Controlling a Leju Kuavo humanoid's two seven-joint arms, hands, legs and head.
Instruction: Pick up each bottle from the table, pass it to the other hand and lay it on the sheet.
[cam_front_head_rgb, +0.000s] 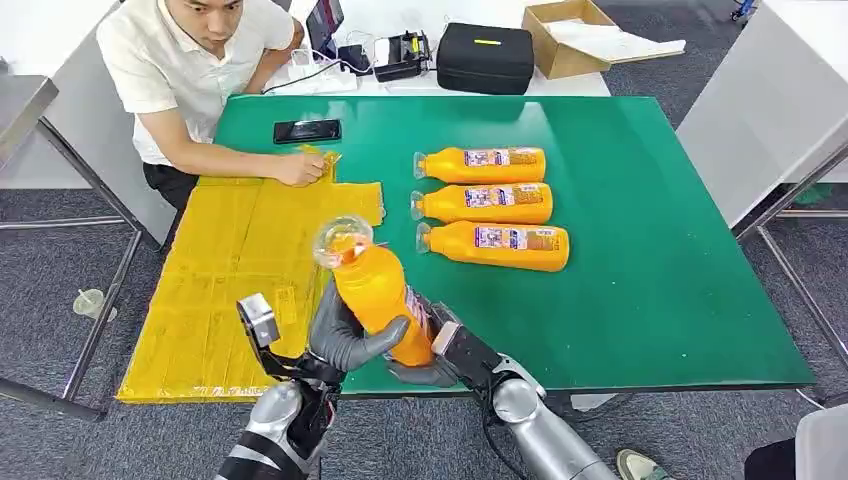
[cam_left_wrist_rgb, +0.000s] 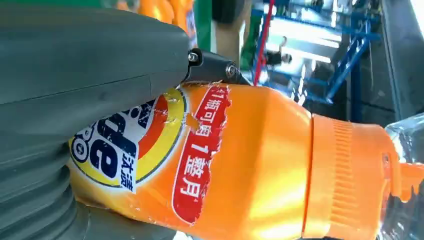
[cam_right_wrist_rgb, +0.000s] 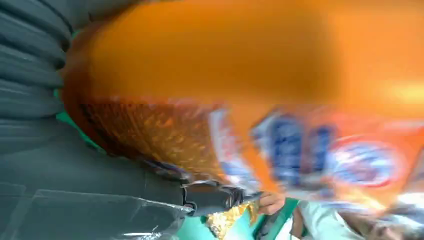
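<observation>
An orange bottle (cam_front_head_rgb: 375, 285) with a clear cap stands nearly upright above the table's front edge, between my two hands. My left hand (cam_front_head_rgb: 350, 335) wraps its thumb and fingers around the bottle's lower body (cam_left_wrist_rgb: 260, 160). My right hand (cam_front_head_rgb: 435, 360) touches the base from the other side, and the bottle's label (cam_right_wrist_rgb: 250, 60) lies close against its fingers (cam_right_wrist_rgb: 50, 150). The yellow sheet (cam_front_head_rgb: 230, 270) lies on the table's left part, just left of the held bottle. Three more orange bottles lie on their sides in a row on the green table (cam_front_head_rgb: 650, 250): far (cam_front_head_rgb: 480, 165), middle (cam_front_head_rgb: 482, 203), near (cam_front_head_rgb: 495, 246).
A person sits at the table's far left corner with a hand (cam_front_head_rgb: 300, 170) resting on the sheet's far edge. A black phone (cam_front_head_rgb: 307, 131) lies beside that hand. A black case (cam_front_head_rgb: 485, 58) and a cardboard box (cam_front_head_rgb: 565, 35) stand behind the table.
</observation>
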